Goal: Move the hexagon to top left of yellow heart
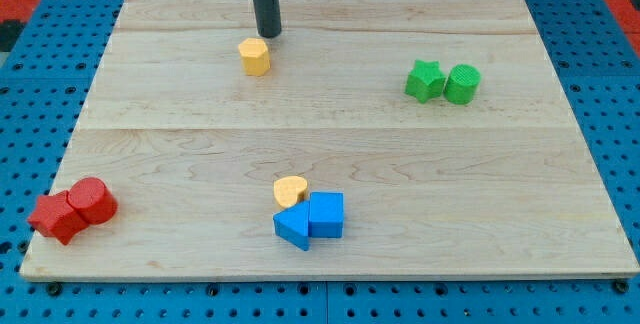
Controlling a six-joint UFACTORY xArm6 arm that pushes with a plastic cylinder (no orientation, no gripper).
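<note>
The yellow hexagon [256, 56] sits near the view's top, left of centre. The yellow heart [290, 191] lies near the view's bottom centre, touching the blue blocks. My tip [267, 35] is just above and slightly right of the hexagon, very close to it or touching its upper edge. The hexagon is far above the heart and a little to its left.
A blue triangular block [293, 228] and a blue cube [326, 214] sit just below the heart. A green star [425, 81] and green cylinder [462, 83] are at the upper right. A red star [57, 216] and red cylinder [92, 200] are at the lower left, near the board's edge.
</note>
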